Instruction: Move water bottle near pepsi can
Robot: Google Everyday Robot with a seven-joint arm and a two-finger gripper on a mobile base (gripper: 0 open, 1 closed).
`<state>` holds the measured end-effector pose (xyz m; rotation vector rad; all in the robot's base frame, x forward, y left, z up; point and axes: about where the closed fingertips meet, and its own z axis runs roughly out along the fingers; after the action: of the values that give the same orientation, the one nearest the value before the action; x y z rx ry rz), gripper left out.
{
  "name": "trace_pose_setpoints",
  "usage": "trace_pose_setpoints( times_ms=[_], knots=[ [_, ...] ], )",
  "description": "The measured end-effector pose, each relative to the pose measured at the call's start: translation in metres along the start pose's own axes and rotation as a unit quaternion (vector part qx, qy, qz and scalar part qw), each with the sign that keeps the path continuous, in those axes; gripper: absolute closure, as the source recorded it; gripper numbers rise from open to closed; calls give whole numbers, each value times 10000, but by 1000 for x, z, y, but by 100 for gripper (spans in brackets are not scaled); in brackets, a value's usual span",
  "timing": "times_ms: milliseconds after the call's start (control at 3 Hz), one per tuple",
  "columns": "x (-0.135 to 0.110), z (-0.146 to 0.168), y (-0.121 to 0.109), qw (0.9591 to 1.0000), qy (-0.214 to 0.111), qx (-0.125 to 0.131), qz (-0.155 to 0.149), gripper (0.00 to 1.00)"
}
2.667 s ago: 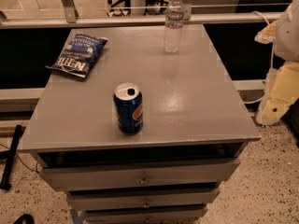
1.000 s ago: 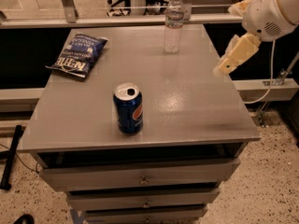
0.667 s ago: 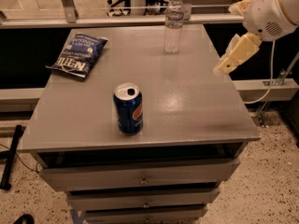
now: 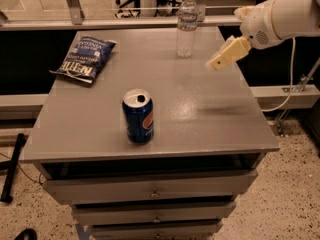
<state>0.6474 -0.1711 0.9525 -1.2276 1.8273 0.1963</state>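
Note:
The water bottle point(image 4: 186, 26), clear ribbed plastic with a white cap, stands upright near the table's far edge, right of centre. The pepsi can point(image 4: 138, 116), dark blue with a silver open top, stands upright near the front middle of the table. The two are well apart. My gripper point(image 4: 220, 58), cream-coloured on a white arm, hovers above the table's right side. It is to the right of the bottle, a little nearer the front, and does not touch it.
A blue chip bag point(image 4: 85, 58) lies flat at the table's far left. The grey table point(image 4: 210, 124) has drawers point(image 4: 152, 191) under its front edge. A rail and glass panel run behind the table. A white cable hangs at the right.
My arm has come in from the right edge of view and reached over the table. In the last second the gripper moved left and slightly down, toward the bottle. The bottle and can have not moved.

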Motion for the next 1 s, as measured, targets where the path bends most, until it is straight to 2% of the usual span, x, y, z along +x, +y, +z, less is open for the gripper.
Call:
trace_pose_setpoints(
  times_ms=[333,667,1000],
  knots=[
    [-3,42,-38,9978,-403,488,185,0],
    [-9,79,-73,9922,-793,908,308,0],
    [-15,111,-96,9859,-1154,1086,528,0]
  ],
)
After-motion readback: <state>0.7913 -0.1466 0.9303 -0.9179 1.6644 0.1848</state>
